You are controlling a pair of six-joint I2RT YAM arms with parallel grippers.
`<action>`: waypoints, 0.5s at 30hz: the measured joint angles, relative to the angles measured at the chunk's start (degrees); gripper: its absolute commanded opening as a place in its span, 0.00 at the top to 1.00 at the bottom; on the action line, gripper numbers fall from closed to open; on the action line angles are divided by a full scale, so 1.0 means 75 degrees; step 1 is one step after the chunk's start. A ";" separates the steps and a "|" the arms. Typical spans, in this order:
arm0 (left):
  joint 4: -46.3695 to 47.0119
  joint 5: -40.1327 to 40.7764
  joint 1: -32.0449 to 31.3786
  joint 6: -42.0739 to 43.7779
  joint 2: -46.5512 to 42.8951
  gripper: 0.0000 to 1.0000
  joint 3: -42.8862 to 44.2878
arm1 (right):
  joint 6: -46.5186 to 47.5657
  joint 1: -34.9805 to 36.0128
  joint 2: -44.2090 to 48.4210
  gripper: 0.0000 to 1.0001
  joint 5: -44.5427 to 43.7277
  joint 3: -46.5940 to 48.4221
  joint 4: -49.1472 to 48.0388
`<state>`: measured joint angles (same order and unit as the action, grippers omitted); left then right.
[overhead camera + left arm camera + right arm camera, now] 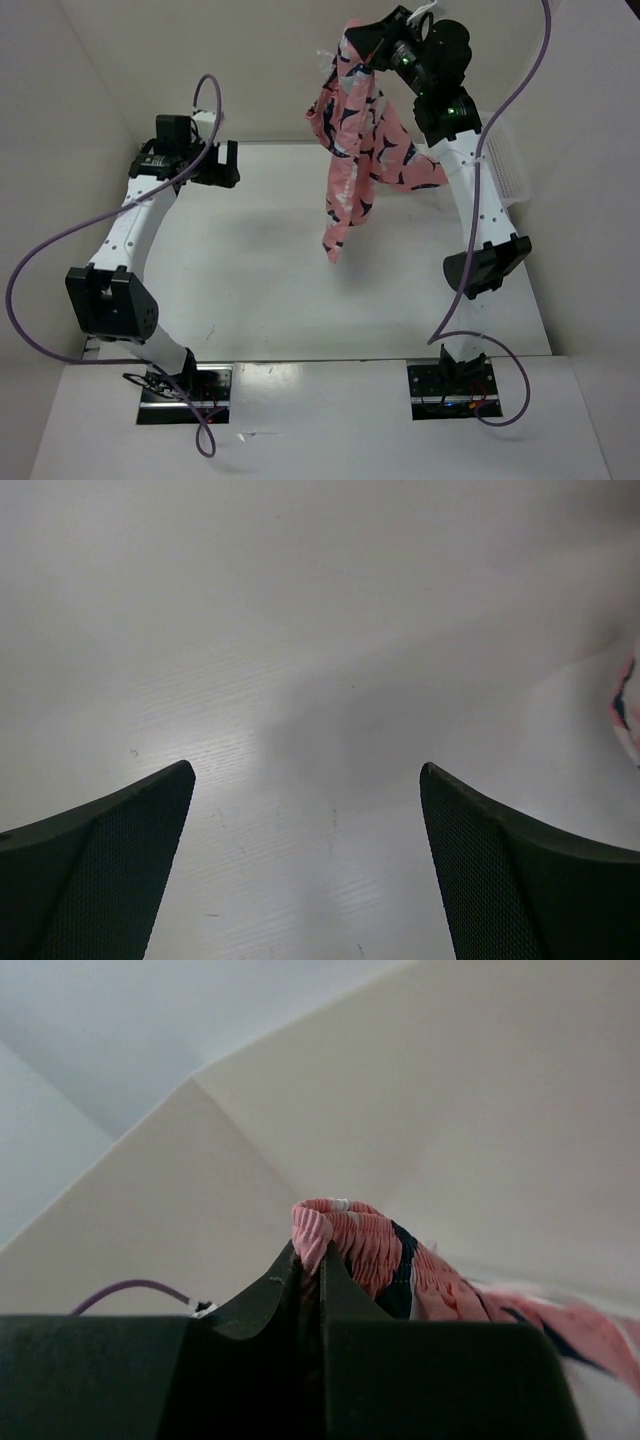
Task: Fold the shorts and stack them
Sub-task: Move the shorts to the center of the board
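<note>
The salmon-pink shorts (352, 140) with navy-and-white print hang in the air at the back of the table, their lower end clear of the table surface. My right gripper (365, 42) is raised high and shut on their elastic waistband (355, 1240), which bunches above the closed fingers (255, 1305). My left gripper (232, 165) is open and empty, raised over the bare table at the back left, well left of the shorts. A sliver of the shorts shows at the right edge of the left wrist view (627, 708).
A white mesh basket (505, 165) stands at the back right, behind my right arm. White walls close in the table (260, 280) at the left, back and right. Purple cables loop off both arms.
</note>
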<state>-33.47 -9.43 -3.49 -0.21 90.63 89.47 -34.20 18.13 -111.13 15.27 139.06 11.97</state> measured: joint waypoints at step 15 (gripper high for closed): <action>-0.0294 -0.0970 -0.1105 -0.0020 0.2538 0.00 0.1871 | -0.0592 -0.0157 0.2419 1.00 -0.1166 -0.6059 0.0516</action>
<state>-35.68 -16.71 -11.77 -0.36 109.67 103.50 -38.63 16.95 -92.99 6.52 93.62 15.84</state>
